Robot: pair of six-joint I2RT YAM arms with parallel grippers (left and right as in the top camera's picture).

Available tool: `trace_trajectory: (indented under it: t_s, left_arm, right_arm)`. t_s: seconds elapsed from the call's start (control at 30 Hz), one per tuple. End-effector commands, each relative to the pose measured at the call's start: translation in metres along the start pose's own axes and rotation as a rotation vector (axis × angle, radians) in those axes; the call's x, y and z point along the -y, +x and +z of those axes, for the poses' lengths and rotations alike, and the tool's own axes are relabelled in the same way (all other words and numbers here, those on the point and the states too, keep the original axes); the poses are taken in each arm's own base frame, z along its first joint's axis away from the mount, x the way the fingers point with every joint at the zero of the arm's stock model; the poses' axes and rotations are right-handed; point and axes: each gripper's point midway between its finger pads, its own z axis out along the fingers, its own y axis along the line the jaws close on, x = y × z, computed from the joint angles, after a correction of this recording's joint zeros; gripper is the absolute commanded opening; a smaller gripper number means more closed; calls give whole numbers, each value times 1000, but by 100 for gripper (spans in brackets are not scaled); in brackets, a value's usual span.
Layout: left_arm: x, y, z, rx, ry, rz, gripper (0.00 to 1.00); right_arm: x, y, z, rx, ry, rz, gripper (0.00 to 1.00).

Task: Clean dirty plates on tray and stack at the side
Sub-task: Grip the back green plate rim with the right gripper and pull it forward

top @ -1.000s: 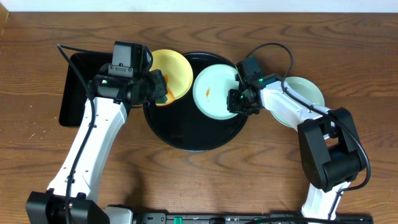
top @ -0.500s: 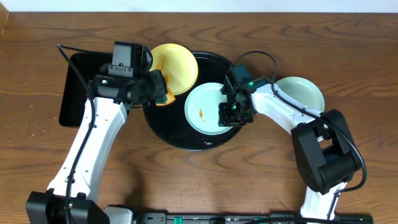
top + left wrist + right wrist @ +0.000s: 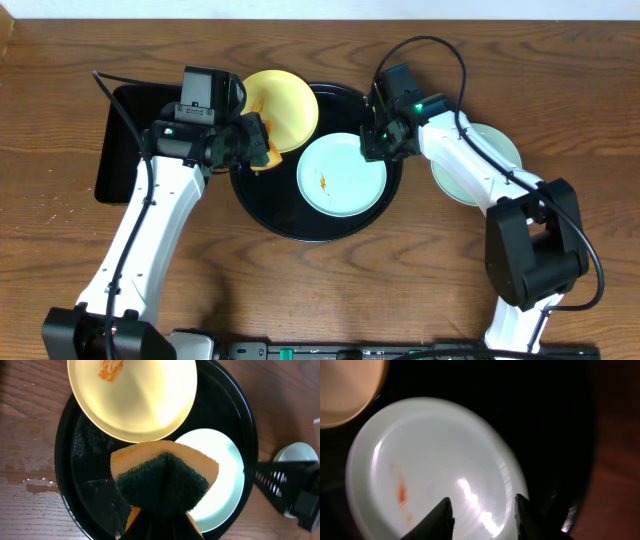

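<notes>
Mint plate with orange smear (image 3: 342,174) lies flat in centre-right of round black tray (image 3: 268,205).
Yellow plate (image 3: 287,108), also smeared, overlaps tray's upper-left rim.
Second mint plate (image 3: 503,150) sits on worktop (image 3: 420,270) at right, off tray.
Left end effector (image 3: 252,142) clamped on sponge (image 3: 165,477); smeared mint plate lies just lower right of it.
Right end effector (image 3: 483,506): fingers apart, empty, over same plate's upper-right rim.
Judgement: left arm does the wipe, with a short reach toward lower right.

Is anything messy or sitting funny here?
Yes. The yellow plate hangs half over the rim of the black tray instead of lying flat inside, and it has an orange smear. The mint plate on the tray is smeared orange too.
</notes>
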Motion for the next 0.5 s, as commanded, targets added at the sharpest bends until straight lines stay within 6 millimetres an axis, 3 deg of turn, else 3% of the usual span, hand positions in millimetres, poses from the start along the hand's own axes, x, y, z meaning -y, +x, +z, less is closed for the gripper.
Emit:
trace_trajectory:
  t_s: [0.0,0.23,0.33,0.47]
  left_arm:
    - [5,4,2,-9,0,36,8]
    - [10,7,3,-13,7,51,7]
    - [10,7,3,-13,6,50,7]
    - [10,7,3,-13,7,50,8]
  right_arm:
    - [15,-3,16,1,76,-49,35]
    - [20,6,53,-49,68,-56,33]
    - [21,11,60,-72,63,-59,30]
    - [20,16,61,-91,61,-58,15]
